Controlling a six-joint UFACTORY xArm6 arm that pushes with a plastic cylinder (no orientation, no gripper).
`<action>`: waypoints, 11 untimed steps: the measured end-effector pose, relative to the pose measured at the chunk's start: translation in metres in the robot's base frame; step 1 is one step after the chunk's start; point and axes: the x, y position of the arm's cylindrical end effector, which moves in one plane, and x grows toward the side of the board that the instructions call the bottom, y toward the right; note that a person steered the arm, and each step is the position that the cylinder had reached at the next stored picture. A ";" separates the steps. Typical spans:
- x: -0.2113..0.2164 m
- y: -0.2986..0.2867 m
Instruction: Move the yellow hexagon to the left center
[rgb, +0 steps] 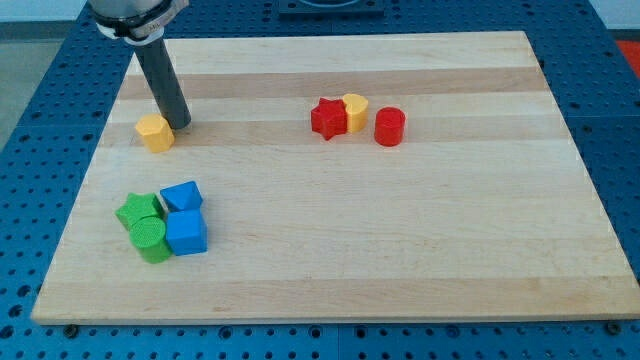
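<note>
One small yellow hexagon block (154, 132) sitting near the pale wooden board's (420, 250) left edge, a little toward the view's top of the middle, touching or all but touching the dark rod's tip (181, 126) at its right and slightly upper side. No jaws or fingers anywhere on the arm, only the plain straight rod, gripping nothing. Judging by position, most of the trip looking done, with only a short nudge toward the view's bottom remaining. Standing below on that same side: a tight cluster of a green star-like block (137, 209), green cylinder (150, 240), blue cube (187, 231) and blue wedge-like block (181, 195), near enough to crowd any overshoot. Resting well apart toward the view's right: red star (327, 118), yellow heart-like block (354, 110), red cylinder (389, 127).
</note>
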 end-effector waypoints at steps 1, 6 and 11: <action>0.000 -0.002; 0.027 0.001; 0.024 -0.017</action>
